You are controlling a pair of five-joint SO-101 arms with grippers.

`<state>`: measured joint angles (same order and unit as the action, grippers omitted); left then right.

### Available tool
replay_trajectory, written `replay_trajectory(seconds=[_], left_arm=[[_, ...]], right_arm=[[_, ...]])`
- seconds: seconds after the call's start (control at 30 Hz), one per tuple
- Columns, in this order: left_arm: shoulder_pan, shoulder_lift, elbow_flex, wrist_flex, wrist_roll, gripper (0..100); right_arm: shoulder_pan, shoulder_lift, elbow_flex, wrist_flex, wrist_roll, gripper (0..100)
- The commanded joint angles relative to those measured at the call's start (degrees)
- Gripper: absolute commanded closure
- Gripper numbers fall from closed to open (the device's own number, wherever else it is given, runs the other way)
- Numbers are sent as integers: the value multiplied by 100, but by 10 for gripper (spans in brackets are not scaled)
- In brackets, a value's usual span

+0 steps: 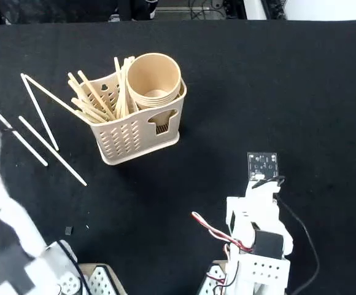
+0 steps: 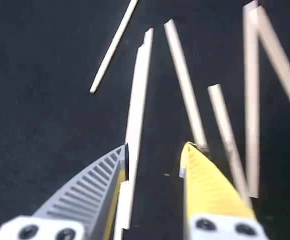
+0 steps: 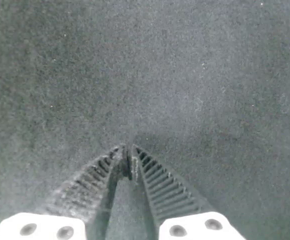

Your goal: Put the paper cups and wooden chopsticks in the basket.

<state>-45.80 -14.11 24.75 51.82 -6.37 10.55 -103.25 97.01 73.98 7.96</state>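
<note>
Looking from above, where did we find the paper cups (image 1: 153, 77)?

— We saw them nested and upright in one end of the basket (image 1: 138, 132), which sat on the black bench (image 1: 276, 92). A bundle of wooden chopsticks (image 1: 95, 98) leaned in the other end.

And the other sticks?

— Several loose chopsticks (image 1: 49, 150) lay on the bench beside the basket, on the side of the left arm (image 1: 0, 239). One of them ran right up to the basket's wall.

How did we find the left gripper (image 2: 155, 150)?

— Its jaws stood apart, low over the loose sticks. One chopstick (image 2: 137, 100) ran between them, touching the grey finger (image 2: 100, 180) and clear of the yellow finger (image 2: 205, 180). We could not tell whether it was lifted off the bench.

And the right gripper (image 3: 128, 150)?

— We saw it closed on nothing, its tips meeting above bare bench cloth. The right arm (image 1: 258, 233) sat folded, well apart from the basket.
</note>
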Motion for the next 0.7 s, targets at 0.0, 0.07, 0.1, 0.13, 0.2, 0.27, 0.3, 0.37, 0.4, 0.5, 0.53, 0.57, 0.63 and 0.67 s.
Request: replay_trajectory(seconds=[0.0,0.07,0.1,0.13,0.2,0.27,0.3,0.37,0.4,0.5,0.53,0.57,0.63,0.67], left_arm=[[-453,1820,-1402,-114,-378,815],[-541,2602,-1930,-114,-457,815],[-549,2971,-2185,-114,-448,815],[-567,3332,-2422,-105,-440,816],[-585,3991,-2862,-105,-413,818],[-576,4554,-3187,-105,-413,819],[-576,4826,-3345,-105,-413,819],[-576,5292,-3600,-105,-422,820],[-576,5503,-3705,-105,-413,820],[-576,6004,-3846,-105,-413,820],[-567,6136,-3864,-105,-413,823],[-558,6233,-3881,-105,-404,838],[-549,6391,-3881,-105,-404,895],[-549,6444,-3881,-105,-404,928]], right_arm=[[-62,-382,-48,18,-18,985],[-62,-382,-48,18,-18,985],[-62,-382,-48,18,-18,985],[-62,-382,-48,18,-18,985],[-62,-382,-48,18,-18,985],[-62,-382,-48,18,-18,985],[-62,-382,-48,18,-18,985],[-62,-382,-48,18,-18,985],[-62,-382,-48,18,-18,985],[-62,-382,-48,18,-18,985],[-62,-382,-48,18,-18,985],[-62,-382,-48,18,-18,985],[-62,-382,-48,18,-18,985],[-62,-382,-48,18,-18,985]])
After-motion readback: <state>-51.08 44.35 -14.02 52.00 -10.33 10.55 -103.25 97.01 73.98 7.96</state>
